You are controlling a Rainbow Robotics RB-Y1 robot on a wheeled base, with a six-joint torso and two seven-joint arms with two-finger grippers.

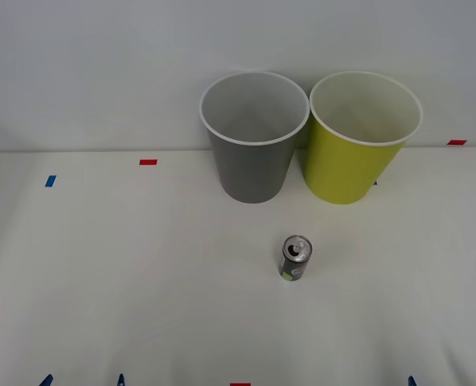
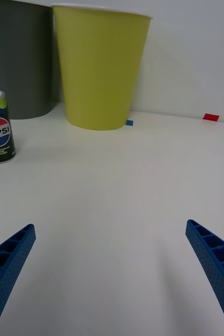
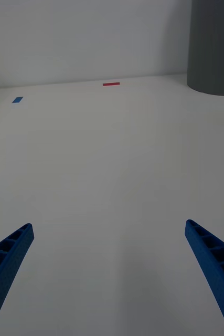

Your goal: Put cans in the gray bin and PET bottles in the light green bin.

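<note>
A small Pepsi can [image 1: 296,258] is being seen standing upright on the white table [image 1: 125,273], silver top and pull-tab up, just right of the table's middle and well apart from both grippers. At about twelve o'clock from the can, slightly toward eleven, the gray bin [image 1: 252,137] is standing upright near the table's far edge; at about one o'clock from the can, the light green bin [image 1: 360,138] is standing just beside the gray one, their white rims nearly touching. Both bins are being shown with pale inner walls. The right gripper [image 2: 112,273] is being held low over the table at the near edge, at roughly five o'clock from the can, its blue ribbed fingers [image 2: 216,262] spread wide with nothing between them. The left gripper [image 3: 109,273] is being held likewise at roughly seven o'clock from the can, fingers spread apart and holding nothing. Small red tape marks [image 1: 148,162] and a blue tape mark [image 1: 50,181] are being seen stuck on the tabletop.
</note>
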